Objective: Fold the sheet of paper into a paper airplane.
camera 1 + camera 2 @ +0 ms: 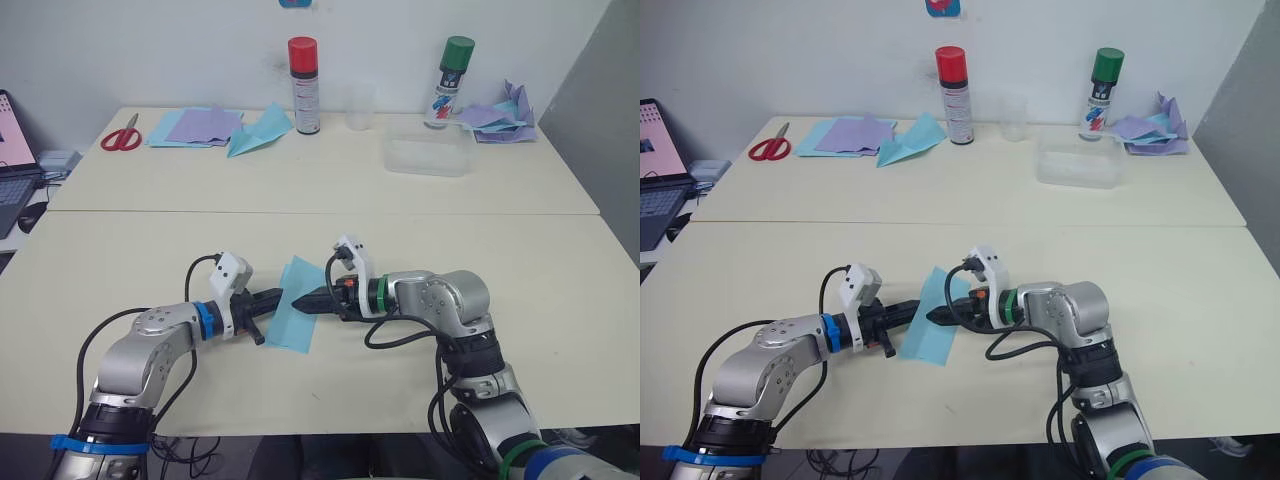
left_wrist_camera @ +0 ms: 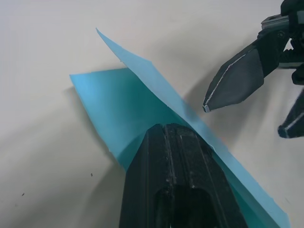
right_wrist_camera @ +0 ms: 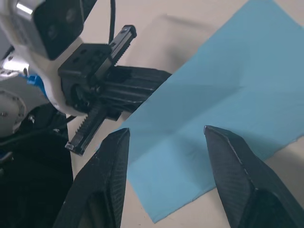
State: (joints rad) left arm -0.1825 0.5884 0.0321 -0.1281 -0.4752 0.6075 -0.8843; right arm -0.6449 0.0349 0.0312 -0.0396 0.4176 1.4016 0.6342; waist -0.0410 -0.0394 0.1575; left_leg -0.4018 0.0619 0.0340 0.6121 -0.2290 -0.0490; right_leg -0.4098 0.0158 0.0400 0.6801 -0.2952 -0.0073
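Early days: my left gripper [image 1: 275,297] is clamped on the sheet of paper [image 1: 292,318] around the middle of the near table; my right gripper [image 3: 166,142] hovers spread. Only the centre crease shows; every fold remains.

Lab workspace, cream tables [image 1: 420,230], laptop [image 1: 12,165], spray cans [image 1: 304,85]

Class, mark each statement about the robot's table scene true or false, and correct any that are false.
1. The left gripper is shut on the sheet of paper. True.
2. The right gripper is shut. False: its fingers are spread open over the sheet.
3. The scissors have red handles. True.
4. The red-capped spray can lies on its side. False: it stands upright.
5. The clear plastic box sits on the near table beside the grippers. False: it sits on the far table, near the green-capped spray can.
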